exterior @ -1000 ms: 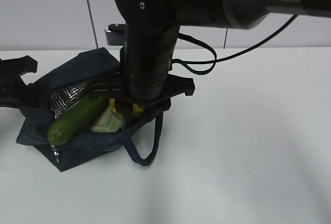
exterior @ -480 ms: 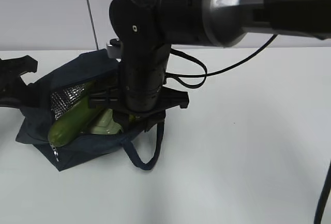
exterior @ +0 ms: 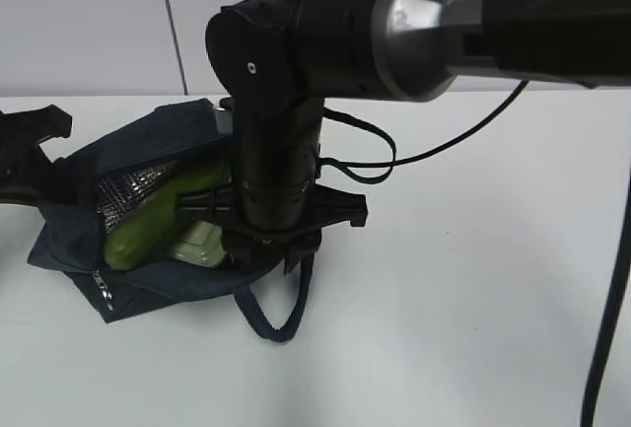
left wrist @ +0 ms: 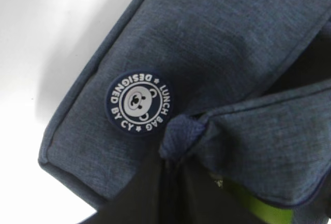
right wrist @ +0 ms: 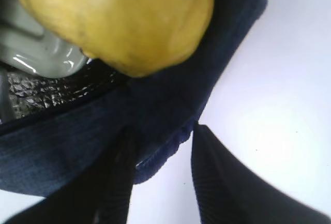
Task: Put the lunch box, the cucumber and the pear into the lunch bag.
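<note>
On the white counter (exterior: pixel 473 279), exterior view: the navy lunch bag (exterior: pixel 148 284) lies open, cucumber (exterior: pixel 158 212) and pale-green lunch box (exterior: pixel 197 245) inside against foil lining (exterior: pixel 123 193); the right arm (exterior: pixel 286 131) stands over its mouth, fingers hidden. Left wrist view: bag fabric with a round bear badge (left wrist: pixel 138 102); the left fingers, blurred at the bottom, are closed on the fabric. Right wrist view: the yellow pear (right wrist: pixel 119 17) fills the top, over the bag's rim; whether the fingers grip it cannot be told.
</note>
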Robot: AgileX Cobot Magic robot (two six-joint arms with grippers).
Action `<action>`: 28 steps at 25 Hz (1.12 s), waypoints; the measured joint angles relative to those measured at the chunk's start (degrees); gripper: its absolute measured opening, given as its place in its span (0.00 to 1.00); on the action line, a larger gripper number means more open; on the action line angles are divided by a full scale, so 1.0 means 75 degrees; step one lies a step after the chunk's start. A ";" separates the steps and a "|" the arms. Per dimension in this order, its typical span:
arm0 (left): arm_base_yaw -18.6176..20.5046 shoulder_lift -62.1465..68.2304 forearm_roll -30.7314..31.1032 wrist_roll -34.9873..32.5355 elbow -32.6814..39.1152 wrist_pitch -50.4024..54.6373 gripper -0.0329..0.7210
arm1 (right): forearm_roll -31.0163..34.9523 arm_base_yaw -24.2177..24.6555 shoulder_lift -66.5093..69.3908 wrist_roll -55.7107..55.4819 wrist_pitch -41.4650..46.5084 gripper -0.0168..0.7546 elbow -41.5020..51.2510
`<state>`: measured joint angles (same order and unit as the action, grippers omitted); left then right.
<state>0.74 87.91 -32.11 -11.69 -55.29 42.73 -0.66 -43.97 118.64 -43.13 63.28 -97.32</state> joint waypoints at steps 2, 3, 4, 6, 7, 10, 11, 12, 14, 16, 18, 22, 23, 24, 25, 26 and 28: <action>0.0000 0.0000 0.0000 0.0000 0.0000 0.0000 0.04 | -0.0015 0.0000 -0.0032 -0.0085 0.0121 0.34 0.0000; 0.0000 0.0000 0.0000 0.0000 0.0000 0.0000 0.04 | -0.0034 0.0000 -0.0032 -0.0157 0.0125 0.32 0.0000; 0.0000 0.0000 0.0000 0.0000 0.0000 0.0000 0.04 | -0.0066 0.0000 -0.0032 -0.0196 0.0108 0.30 0.0000; 0.0000 0.0000 0.0000 0.0000 0.0000 0.0000 0.04 | -0.0064 0.0000 -0.0032 -0.0350 -0.0033 0.28 0.0000; 0.0000 0.0000 0.0000 0.0000 0.0000 0.0000 0.04 | -0.0064 0.0000 -0.0032 -0.0392 -0.0126 0.28 0.0000; 0.0000 0.0000 -0.0006 0.0000 0.0000 0.0000 0.04 | -0.0064 0.0000 -0.0032 -0.0486 -0.0342 0.28 0.0000; 0.0000 0.0000 -0.0020 0.0000 0.0000 0.0000 0.04 | -0.0064 0.0000 -0.0032 -0.0498 -0.0456 0.28 0.0000; 0.0000 0.0000 -0.0033 0.0000 0.0000 0.0000 0.04 | -0.0047 0.0000 -0.0032 -0.0502 -0.0545 0.28 0.0000; 0.0000 0.0000 -0.0054 0.0000 0.0000 0.0000 0.04 | 0.0088 0.0000 -0.0015 -0.0502 -0.0772 0.28 0.0000; 0.0000 0.0000 -0.0097 0.0000 0.0000 0.0000 0.04 | 0.0170 0.0000 0.0000 -0.0502 -0.0895 0.28 0.0000; 0.0000 0.0000 -0.0148 0.0000 0.0000 0.0000 0.04 | 0.0187 0.0000 0.0000 -0.0502 -0.0994 0.27 0.0000; 0.0000 0.0000 -0.0173 0.0000 0.0000 0.0000 0.04 | 0.0157 0.0000 0.0009 -0.0413 -0.1060 0.27 0.0000; 0.0000 0.0000 -0.0173 0.0000 0.0000 0.0000 0.04 | 0.0144 0.0000 0.0009 -0.0326 -0.1027 0.27 0.0000; 0.0000 0.0000 -0.0173 0.0000 0.0000 0.0000 0.04 | 0.0144 0.0000 0.0009 -0.0253 -0.0963 0.27 0.0000; 0.0000 0.0000 -0.0173 0.0000 0.0000 0.0000 0.04 | 0.0144 0.0000 0.0009 -0.0187 -0.0894 0.27 0.0000; 0.0000 0.0000 -0.0176 0.0000 0.0000 0.0000 0.04 | 0.0144 0.0000 0.0009 -0.0069 -0.0823 0.27 0.0000; 0.0000 0.0000 -0.0176 0.0000 0.0000 0.0000 0.05 | 0.0144 0.0000 0.0009 0.0098 -0.0724 0.27 0.0000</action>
<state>0.74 87.91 -33.43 -11.69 -55.29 42.73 0.41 -43.97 118.71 -42.39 57.85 -97.32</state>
